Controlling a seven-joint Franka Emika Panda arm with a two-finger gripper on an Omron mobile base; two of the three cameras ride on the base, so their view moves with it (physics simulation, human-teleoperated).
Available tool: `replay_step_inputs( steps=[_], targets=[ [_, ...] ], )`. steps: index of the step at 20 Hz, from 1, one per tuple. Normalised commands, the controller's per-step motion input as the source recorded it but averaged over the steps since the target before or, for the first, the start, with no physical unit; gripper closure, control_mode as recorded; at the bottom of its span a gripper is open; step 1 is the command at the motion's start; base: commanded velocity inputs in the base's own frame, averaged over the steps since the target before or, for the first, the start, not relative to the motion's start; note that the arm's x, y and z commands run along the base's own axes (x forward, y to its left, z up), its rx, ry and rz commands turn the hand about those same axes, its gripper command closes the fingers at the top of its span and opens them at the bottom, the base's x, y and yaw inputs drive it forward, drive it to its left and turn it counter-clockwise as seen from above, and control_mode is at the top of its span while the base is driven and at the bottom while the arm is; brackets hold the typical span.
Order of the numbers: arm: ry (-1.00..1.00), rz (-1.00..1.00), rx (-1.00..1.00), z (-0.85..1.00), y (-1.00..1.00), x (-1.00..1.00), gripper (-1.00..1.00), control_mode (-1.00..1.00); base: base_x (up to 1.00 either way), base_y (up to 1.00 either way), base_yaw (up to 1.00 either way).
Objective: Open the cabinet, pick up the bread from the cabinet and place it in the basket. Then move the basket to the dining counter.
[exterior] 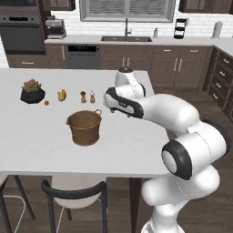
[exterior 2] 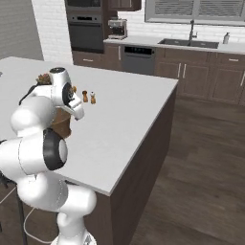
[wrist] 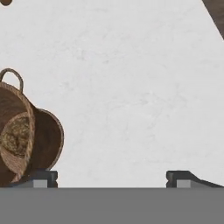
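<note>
The round brown basket point(exterior: 84, 127) stands upright on the white dining counter point(exterior: 36, 150), its thin handle up at the rim. In the hand view the basket point(wrist: 43, 140) sits at the left edge, and a brown lumpy bread point(wrist: 15, 138) lies inside it. My gripper point(wrist: 113, 179) is open, its fingertips point(wrist: 41, 178) wide apart over bare counter point(wrist: 131, 87) with nothing between them. The hand point(exterior: 119, 102) hovers just right of the basket, apart from it. In the right base view my arm covers most of the basket point(exterior 2: 62, 127).
Behind the basket are a plant in a black pot point(exterior: 32, 92), a small golden-yellow piece point(exterior: 61, 95) and two shakers point(exterior: 87, 97). A dark round-backed stool point(exterior: 75, 191) stands at the counter's near edge. The counter's right edge point(exterior 2: 143, 143) drops to the wood floor.
</note>
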Motion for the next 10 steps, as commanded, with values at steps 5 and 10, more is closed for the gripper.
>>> replay_step_inputs(
  steps=[5, 10],
  targets=[
    [0.0, 0.02, 0.0, 0.51, -0.69, -1.0, -1.0, -1.0, 0.0, 0.0, 0.0],
    [0.0, 0.0, 0.0, 0.65, -0.45, -1.0, -1.0, -1.0, 0.0, 0.0, 0.0]
  ],
)
